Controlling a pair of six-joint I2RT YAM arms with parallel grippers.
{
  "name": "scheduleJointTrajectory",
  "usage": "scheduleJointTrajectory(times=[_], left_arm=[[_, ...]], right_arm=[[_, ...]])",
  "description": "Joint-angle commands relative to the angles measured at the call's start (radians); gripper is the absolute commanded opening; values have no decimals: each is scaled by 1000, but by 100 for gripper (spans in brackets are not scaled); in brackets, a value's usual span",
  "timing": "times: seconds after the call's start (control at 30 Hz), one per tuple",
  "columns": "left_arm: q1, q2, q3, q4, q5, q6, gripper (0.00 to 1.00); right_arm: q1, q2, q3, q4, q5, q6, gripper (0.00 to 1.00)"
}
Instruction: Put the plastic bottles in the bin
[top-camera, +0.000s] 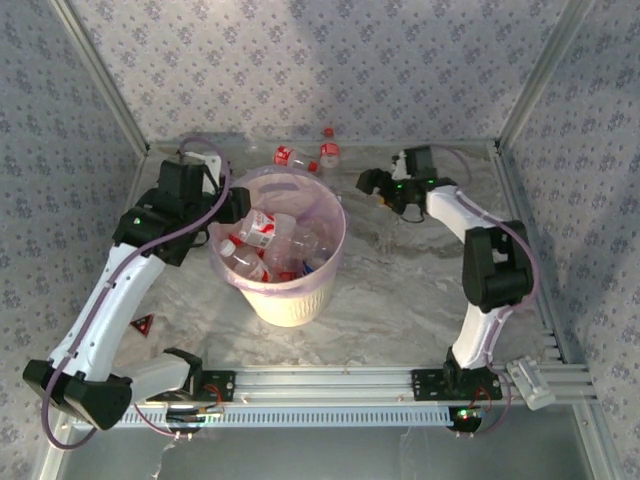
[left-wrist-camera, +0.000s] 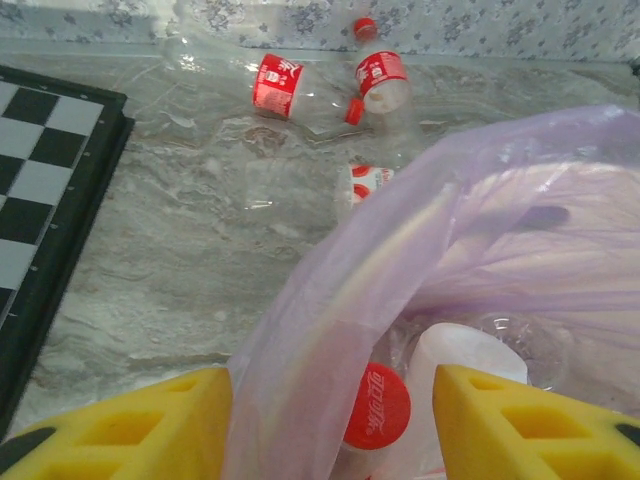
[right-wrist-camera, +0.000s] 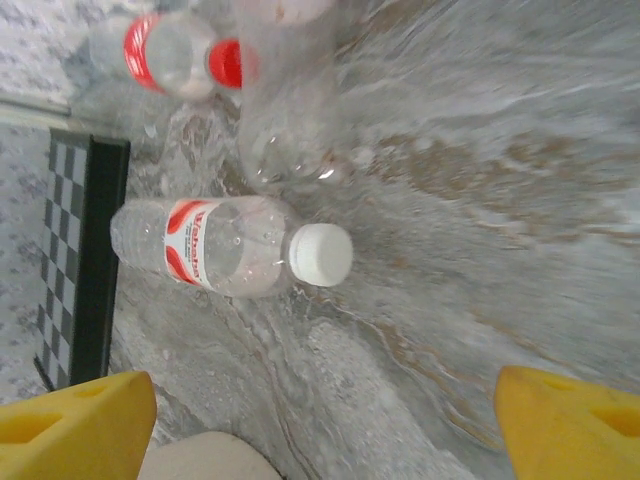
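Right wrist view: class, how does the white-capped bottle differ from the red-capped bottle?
The white-capped bottle has a white cap; the red-capped bottle a red one. The white-capped bottle's label is white with red swirls; the red-capped bottle's is a solid red band. Both are clear plastic, on the marbled table.

We see a grey-veined marble-look tabletop (top-camera: 400, 300) enclosed left, far and right by pale floral-patterned walls (top-camera: 330, 60) under soft even light.

Bright, even light; soft shadows; slightly blurry close-ups
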Motion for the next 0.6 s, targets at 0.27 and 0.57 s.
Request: scheduleJointTrajectory(times=[0.27,0.57], left_arm=[[-246,236,114,184,-44,-77,49],[-372,607,520,214,72,-15,51]], right_arm=[[-439,-399,-120,-336,-213,-177,93],[-660,-599,-189,-352,-277,-78,93]])
